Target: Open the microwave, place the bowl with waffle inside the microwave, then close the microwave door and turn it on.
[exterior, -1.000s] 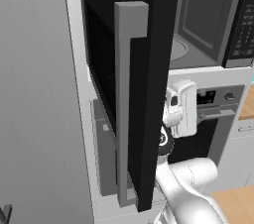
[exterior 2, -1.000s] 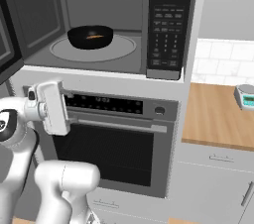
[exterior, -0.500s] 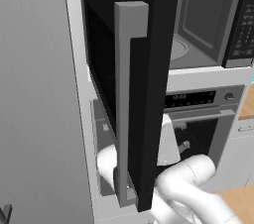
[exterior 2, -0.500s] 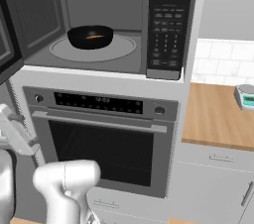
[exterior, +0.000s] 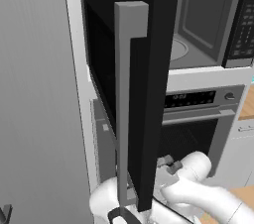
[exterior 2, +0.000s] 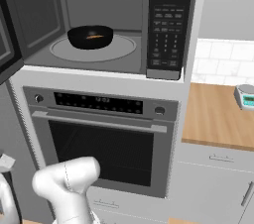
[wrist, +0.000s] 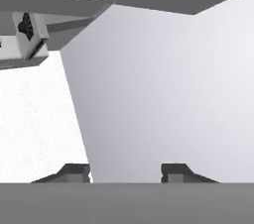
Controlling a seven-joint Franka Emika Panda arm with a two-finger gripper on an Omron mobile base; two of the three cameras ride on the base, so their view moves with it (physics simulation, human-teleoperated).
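The microwave [exterior 2: 168, 25] stands open, its grey inside in view [exterior: 198, 25]. The black bowl with waffle [exterior 2: 90, 36] sits on the round turntable [exterior 2: 124, 47]. The microwave door [exterior: 149, 69] is swung out to the left, with its tall grey bar handle [exterior: 126, 104] facing the left base camera. My arm [exterior: 198, 188] is folded low beneath the door's lower edge. In the hand view my gripper [wrist: 126, 172] is open, its dark fingertips [wrist: 74, 171] well apart with nothing between them. It faces a plain grey panel.
The oven [exterior 2: 104, 143] with its horizontal bar handle sits below the microwave. A wooden counter [exterior 2: 218, 114] to the right carries a small grey device [exterior 2: 245, 96]. A tall grey cabinet side [exterior: 34, 94] stands left of the open door.
The arm has swung down and to the left, from in front of the oven's control strip to low under the open door. Bowl and door have not moved.
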